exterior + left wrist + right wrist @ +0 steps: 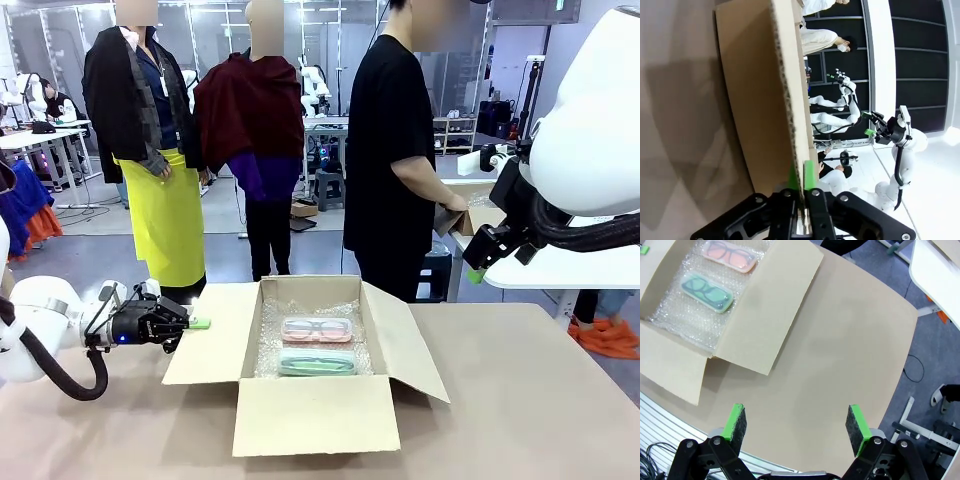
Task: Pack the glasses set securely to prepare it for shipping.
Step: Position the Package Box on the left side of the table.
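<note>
Glasses set [317,330] lies in the open box [310,415] at the middle of the surface [540,400]. The pink case [300,328] is on the far side and the mint case [317,361] on the near side. Both lie flat on the bubble wrap [268,345] that lines the bottom, long sides parallel and close together; whether they touch I cannot tell. Dark frames show through each lid, as they also do from above for the pink case [730,255] and the mint case [706,291].

All four flaps are folded outward. The left flap [215,335] slopes out toward the left arm, and the left fingers [196,322] are clenched on its outer edge. In the left wrist view that corrugated edge [790,100] runs straight down between the green pads [810,175], which pinch it from both sides.

The right flap [772,305] slopes out above the surface. The right fingers [475,273] hang high above the surface's right end, well apart from the box. They are released and grasp nothing: the right wrist view shows the two pads [856,427] wide apart over bare surface [840,340].

Beyond the far edge, a person in a black T-shirt [390,150] stands side-on, with a hand at another cardboard box [480,215] on a white table.
</note>
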`<state>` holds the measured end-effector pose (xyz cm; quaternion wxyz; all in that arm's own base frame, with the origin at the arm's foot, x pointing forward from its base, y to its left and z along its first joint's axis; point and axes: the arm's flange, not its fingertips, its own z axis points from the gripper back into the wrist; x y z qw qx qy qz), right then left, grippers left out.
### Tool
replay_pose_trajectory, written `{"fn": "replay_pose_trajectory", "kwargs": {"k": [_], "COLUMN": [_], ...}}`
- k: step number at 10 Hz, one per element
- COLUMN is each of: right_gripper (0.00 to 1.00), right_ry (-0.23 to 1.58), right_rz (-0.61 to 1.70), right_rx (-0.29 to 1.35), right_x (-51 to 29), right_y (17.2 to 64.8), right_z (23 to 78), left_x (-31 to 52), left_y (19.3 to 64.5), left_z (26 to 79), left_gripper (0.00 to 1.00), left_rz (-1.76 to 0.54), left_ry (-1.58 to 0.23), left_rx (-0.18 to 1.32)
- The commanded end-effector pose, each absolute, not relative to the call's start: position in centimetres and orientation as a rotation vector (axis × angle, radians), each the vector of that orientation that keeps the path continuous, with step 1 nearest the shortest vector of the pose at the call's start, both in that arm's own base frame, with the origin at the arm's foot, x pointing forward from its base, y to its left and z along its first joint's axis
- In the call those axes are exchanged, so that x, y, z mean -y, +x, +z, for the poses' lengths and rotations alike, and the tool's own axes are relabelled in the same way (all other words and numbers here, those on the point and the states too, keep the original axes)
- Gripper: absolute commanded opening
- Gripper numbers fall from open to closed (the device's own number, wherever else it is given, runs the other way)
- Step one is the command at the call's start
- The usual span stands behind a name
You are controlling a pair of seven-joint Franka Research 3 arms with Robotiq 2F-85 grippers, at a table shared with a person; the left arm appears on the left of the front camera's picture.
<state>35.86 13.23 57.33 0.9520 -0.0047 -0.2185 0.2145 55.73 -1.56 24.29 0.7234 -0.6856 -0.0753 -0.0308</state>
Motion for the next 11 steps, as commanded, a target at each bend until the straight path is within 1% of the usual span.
{"fn": "replay_pose_trajectory", "kwargs": {"k": [1, 3, 8, 9, 11], "right_gripper": [1.0, 1.0, 1.0, 1.0, 1.0], "right_ry": [-0.014, -0.014, -0.014, -0.014, -0.014], "right_rz": [0.446, 0.446, 0.446, 0.446, 0.446], "right_rx": [0.456, 0.456, 0.456, 0.456, 0.456], "right_x": [-13.2, -13.2, -13.2, -13.2, -13.2], "right_y": [36.0, 36.0, 36.0, 36.0, 36.0], "right_z": [57.5, 57.5, 57.5, 57.5, 57.5], "left_x": [1.3, 1.4, 1.4, 1.4, -1.2], "left_y": [54.9, 55.7, 55.7, 55.7, 55.4], "left_z": [24.4, 24.3, 24.3, 24.3, 25.3], "left_gripper": [0.0, 0.0, 0.0, 0.03, 0.03], "left_rz": [-0.089, -0.068, -0.068, -0.067, -0.091], "left_ry": [-1.542, -1.516, -1.516, -1.518, -1.505], "left_rx": [0.194, 0.167, 0.167, 0.165, 0.165]}}
